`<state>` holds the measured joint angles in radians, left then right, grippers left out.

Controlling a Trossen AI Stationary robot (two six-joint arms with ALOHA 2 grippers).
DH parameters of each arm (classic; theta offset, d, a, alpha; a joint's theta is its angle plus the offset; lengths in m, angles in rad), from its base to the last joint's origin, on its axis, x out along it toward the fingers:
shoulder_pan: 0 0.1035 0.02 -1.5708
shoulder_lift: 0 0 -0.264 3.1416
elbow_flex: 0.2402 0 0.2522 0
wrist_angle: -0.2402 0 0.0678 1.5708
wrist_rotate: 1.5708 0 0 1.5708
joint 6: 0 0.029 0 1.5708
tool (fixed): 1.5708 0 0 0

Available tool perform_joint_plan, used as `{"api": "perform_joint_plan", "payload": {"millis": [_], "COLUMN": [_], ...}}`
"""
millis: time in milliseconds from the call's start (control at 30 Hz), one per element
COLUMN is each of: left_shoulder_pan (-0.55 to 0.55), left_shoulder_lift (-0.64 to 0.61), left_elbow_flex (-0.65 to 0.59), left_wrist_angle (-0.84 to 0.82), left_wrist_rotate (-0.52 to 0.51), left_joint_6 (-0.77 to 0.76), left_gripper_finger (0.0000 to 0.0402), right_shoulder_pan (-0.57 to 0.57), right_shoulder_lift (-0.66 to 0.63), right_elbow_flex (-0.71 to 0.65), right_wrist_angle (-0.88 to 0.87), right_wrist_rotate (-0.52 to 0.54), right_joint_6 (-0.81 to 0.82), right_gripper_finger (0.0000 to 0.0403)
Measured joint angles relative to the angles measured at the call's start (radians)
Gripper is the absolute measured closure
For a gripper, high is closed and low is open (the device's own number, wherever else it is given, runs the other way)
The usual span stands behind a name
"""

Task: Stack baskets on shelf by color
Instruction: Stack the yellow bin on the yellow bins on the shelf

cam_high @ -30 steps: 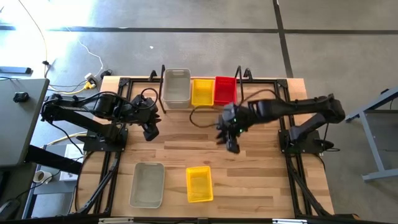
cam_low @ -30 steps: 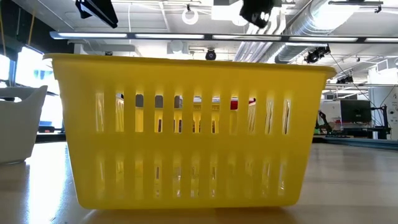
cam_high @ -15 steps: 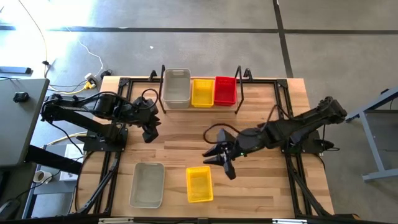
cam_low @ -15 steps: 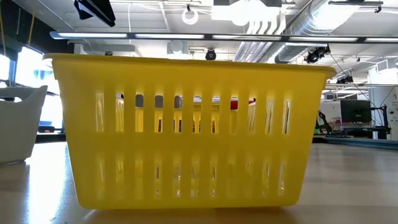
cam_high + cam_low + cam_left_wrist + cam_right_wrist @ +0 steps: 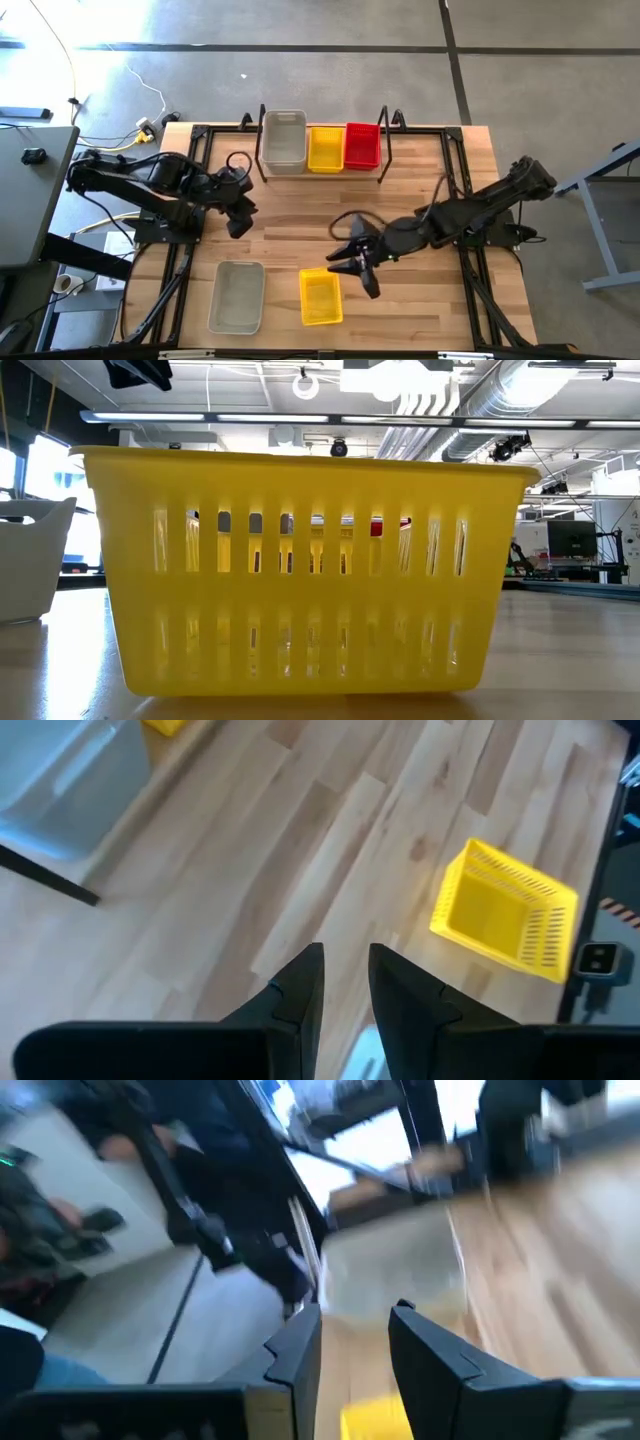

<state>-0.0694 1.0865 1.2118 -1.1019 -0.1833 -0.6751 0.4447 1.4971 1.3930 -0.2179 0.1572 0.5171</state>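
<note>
One loose yellow basket (image 5: pixel 320 296) lies just beside the right pincer (image 5: pixel 352 268), spread and empty.

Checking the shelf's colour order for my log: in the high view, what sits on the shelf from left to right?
Grey-white basket → yellow basket on the shelf → red basket.

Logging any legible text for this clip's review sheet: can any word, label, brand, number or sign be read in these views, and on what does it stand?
None can be read.
The yellow basket filling the low view is plain, with no print on its slatted wall.
The grey-white basket and the baskets on the shelf show no marks from above.
The monitor in the room behind is too small to read.
</note>
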Motion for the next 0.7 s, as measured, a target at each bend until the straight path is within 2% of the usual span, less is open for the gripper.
{"api": "perform_joint_plan", "payload": {"millis": [233,700], "left_shoulder_pan": [-0.069,-0.204], "left_shoulder_lift": [0.000,0.038], "left_elbow_flex": [0.000,0.000], "left_wrist_angle": [0.000,0.003], "left_wrist_rotate": [0.000,-0.032], "left_joint_6": [-0.090,-0.186], "left_gripper_finger": [0.0328,0.0328], "right_shoulder_pan": [0.031,0.043], "right_shoulder_lift": [0.078,0.225], "right_elbow_flex": [0.000,0.000], "right_wrist_angle": [-0.160,-0.273], "right_wrist_rotate": [-0.028,-0.085], "right_joint_6": [0.163,0.406], "right_gripper_finger": [0.0297,0.0297]}}
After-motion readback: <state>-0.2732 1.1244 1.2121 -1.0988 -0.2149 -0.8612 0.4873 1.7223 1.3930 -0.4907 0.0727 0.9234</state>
